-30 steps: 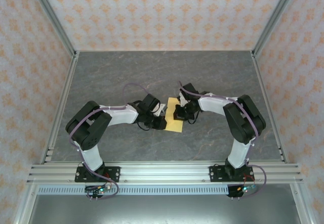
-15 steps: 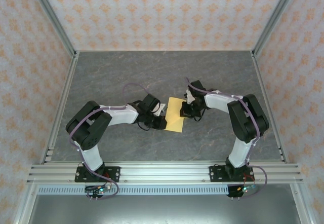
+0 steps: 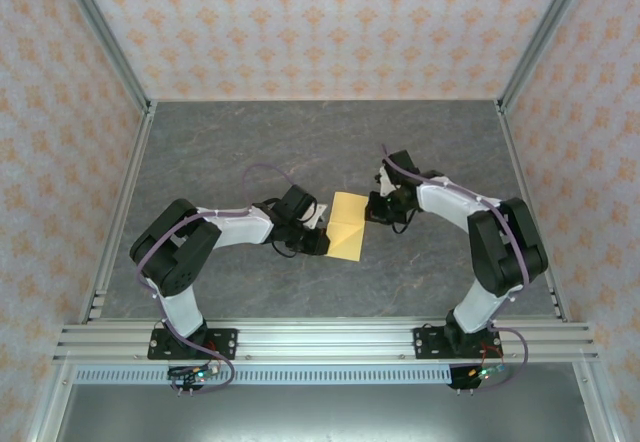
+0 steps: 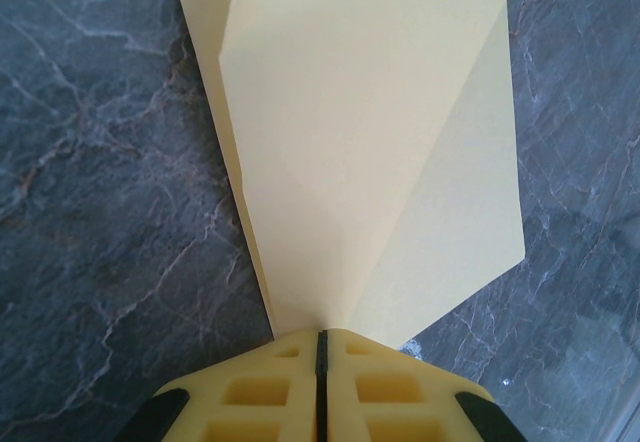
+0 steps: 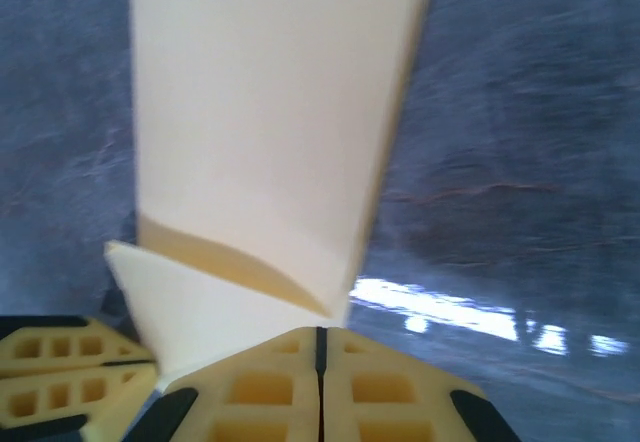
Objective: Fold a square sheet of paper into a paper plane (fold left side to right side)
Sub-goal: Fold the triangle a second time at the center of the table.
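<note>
Since a second ago the right gripper (image 3: 378, 210) has been pulled back off the square sheet of paper (image 3: 348, 227) toward the tabletop's right edge, so way more yellow is uncovered now. The left gripper (image 3: 320, 242) hasn't been budged, and the sheet is left pretty much where it was.

The sheet is found around the middle of the tabletop (image 3: 230, 142), a touch closer to the near edge than the far one. It's folded into a tallish rectangle, long sides running far to near.

The left gripper is parked at the sheet's left edge, down by its near-left corner. From the left wrist (image 4: 320, 347) the jaws are seen fully closed, just a thin seam, with the tips set right where the sheet's (image 4: 370, 142) layers converge. Pressed on or pinched, it can't be told for sure.

The right gripper is kept at the sheet's far-right corner. From the right wrist (image 5: 320, 347), a blurry shot, the jaws are also seen closed. A loose flap of the sheet (image 5: 270, 112) is curled up just in front of the tips. Whether any paper is caught there can't be told.
</note>
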Action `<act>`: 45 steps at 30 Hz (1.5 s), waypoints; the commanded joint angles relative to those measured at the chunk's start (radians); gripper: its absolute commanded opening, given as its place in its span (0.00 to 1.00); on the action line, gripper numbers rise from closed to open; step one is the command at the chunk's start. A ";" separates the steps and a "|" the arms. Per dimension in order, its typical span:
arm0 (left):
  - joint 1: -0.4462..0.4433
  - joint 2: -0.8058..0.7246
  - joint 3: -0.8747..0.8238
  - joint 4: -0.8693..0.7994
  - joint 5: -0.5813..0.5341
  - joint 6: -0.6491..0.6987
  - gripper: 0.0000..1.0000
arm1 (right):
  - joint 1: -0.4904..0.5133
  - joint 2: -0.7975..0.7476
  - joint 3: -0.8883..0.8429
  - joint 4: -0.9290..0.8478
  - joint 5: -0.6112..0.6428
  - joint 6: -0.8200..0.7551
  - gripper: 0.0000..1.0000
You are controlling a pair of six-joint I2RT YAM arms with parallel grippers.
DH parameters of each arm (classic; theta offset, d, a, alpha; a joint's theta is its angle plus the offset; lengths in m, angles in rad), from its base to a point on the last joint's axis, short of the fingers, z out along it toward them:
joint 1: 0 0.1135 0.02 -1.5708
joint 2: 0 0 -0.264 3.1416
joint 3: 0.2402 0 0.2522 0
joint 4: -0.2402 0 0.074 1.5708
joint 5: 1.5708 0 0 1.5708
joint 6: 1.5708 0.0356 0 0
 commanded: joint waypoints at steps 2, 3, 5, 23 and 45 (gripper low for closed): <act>-0.002 0.007 -0.016 -0.106 -0.102 0.020 0.08 | 0.056 0.050 0.014 0.078 -0.086 0.059 0.08; -0.002 0.007 -0.015 -0.107 -0.101 0.021 0.08 | 0.064 0.067 0.023 0.079 -0.088 0.060 0.08; -0.002 0.005 -0.012 -0.106 -0.100 0.020 0.09 | 0.070 0.094 0.033 0.079 -0.085 0.058 0.08; -0.013 -0.008 0.169 -0.112 0.083 0.011 0.09 | 0.071 0.177 0.053 -0.024 0.044 0.021 0.08; -0.022 0.126 0.198 -0.111 0.008 0.034 0.09 | 0.072 0.162 0.038 -0.035 0.056 0.018 0.08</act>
